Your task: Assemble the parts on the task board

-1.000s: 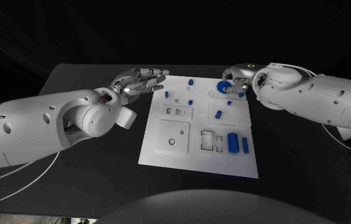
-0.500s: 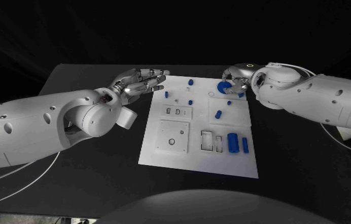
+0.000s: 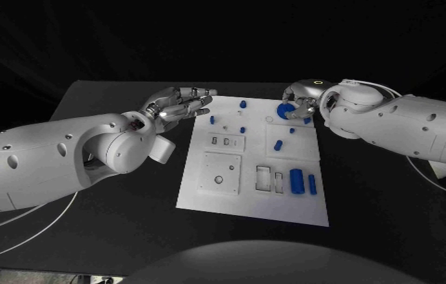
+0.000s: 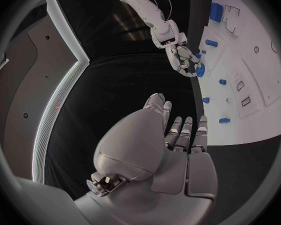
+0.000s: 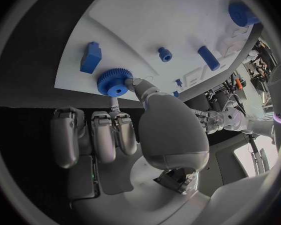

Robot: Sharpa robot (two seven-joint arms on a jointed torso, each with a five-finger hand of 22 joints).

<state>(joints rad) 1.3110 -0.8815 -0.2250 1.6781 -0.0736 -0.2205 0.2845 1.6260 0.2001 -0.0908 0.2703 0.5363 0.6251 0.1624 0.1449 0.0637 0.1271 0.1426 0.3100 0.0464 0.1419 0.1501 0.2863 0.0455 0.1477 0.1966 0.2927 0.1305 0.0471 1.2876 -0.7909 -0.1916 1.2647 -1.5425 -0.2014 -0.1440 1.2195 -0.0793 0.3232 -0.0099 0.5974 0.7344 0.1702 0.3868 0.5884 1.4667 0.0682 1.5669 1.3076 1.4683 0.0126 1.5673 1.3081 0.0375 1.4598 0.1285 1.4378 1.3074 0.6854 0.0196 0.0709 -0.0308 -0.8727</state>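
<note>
The white task board [image 3: 251,201] lies in the middle of the black table. At its far right corner my right hand [image 3: 301,101] pinches a blue gear [image 3: 284,110] between thumb and a finger, low over the board. In the right wrist view the gear [image 5: 114,82] sits at the board's edge [image 5: 153,20], with the thumb tip touching its rim. My left hand [image 3: 181,104] hovers open beside the board's far left corner, fingers stretched out and holding nothing. The left wrist view shows that hand [image 4: 175,145] and, beyond it, the right hand [image 4: 183,61] on the gear [image 4: 200,70].
Other blue parts are on the board: a large cylinder [image 3: 296,181] and a slimmer one [image 3: 311,183] near the front right, a peg [image 3: 277,145] in the middle, small pieces [image 3: 242,104] at the far edge. A blue block [image 5: 90,56] lies close to the gear.
</note>
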